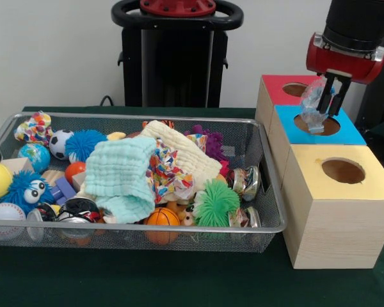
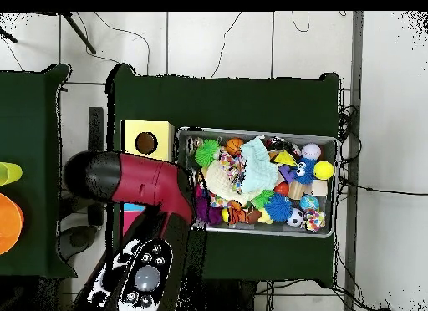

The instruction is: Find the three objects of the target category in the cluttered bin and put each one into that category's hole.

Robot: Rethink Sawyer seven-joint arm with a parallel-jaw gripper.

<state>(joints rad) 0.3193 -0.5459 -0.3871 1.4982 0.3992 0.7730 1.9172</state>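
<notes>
The jaws are pinching a crinkled clear wrapper (image 1: 317, 105), which is dangling from the gripper (image 1: 333, 96) straight above the hole (image 1: 317, 125) in the blue box (image 1: 320, 128). That box is sitting between the red box (image 1: 278, 89) behind it and the yellow box (image 1: 342, 204) in front, all three just beside the bin (image 1: 269, 217), which is lying on the green table (image 1: 179, 281) and brimming with toys.

Judging from the front view, the wrapper is looking about as wide as the hole, so on release it may be catching on the rim and lying across the top instead of dropping through. Being light and springy, it might also be clinging to a finger.

What the wrapper really is, film or foil, is hard to make out. In the overhead view the arm (image 2: 142, 186) is covering the gripper, the wrapper and most of the blue and red boxes. In the bin, a mint cloth (image 1: 121, 176) and a cream cloth (image 1: 182, 150) are hiding whatever is lying beneath them.
</notes>
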